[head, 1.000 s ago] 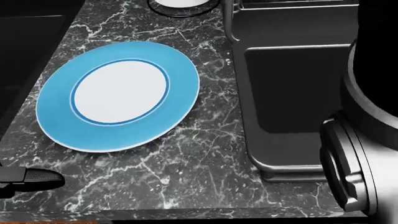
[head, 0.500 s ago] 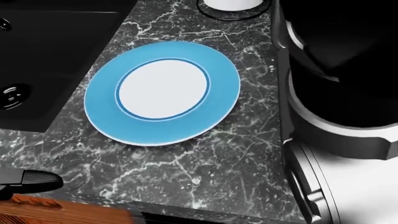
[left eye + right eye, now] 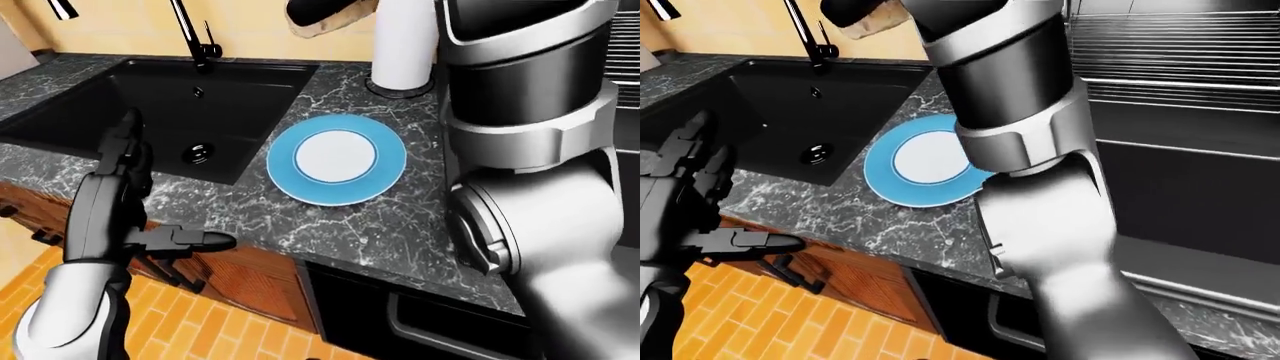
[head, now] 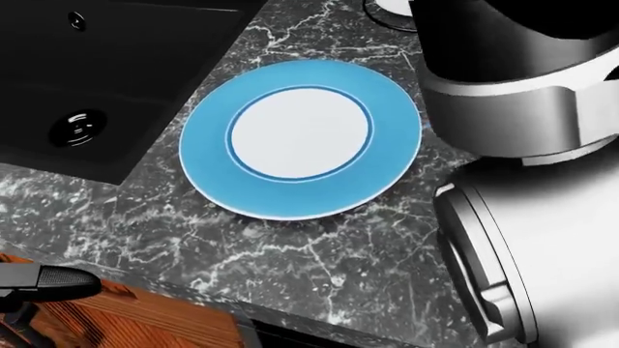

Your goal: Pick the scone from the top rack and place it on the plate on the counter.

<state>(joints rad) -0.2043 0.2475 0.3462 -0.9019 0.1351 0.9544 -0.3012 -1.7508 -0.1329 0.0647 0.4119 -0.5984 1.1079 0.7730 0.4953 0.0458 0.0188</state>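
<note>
The blue-rimmed plate [image 4: 208, 156] with a white centre lies bare on the dark marble counter [image 4: 319, 268], just right of the sink. At the top of the left-eye view my right hand [image 3: 320, 9] hangs above and beyond the plate, its dark fingers closed round a tan scone [image 3: 318, 28]. The same scone [image 3: 868, 22] shows at the top left of the right-eye view. My right arm [image 3: 530, 150] fills the right of the head and left-eye views and crosses the middle of the right-eye view. My left hand [image 3: 140, 187] is held upright over the counter's near edge, left of the plate, fingers spread and empty.
A black sink [image 3: 150, 97] with a tap [image 3: 190, 34] takes up the left. A white cylinder [image 3: 403, 45] stands on the counter beyond the plate. Slatted racks [image 3: 1180, 52] show at the right. Wooden cabinet fronts [image 3: 250, 281] and an orange floor [image 3: 190, 330] lie below the counter.
The camera has moved: the plate has slid rightward in the head view and the sink has come in at the left. My right arm now covers the view's right side.
</note>
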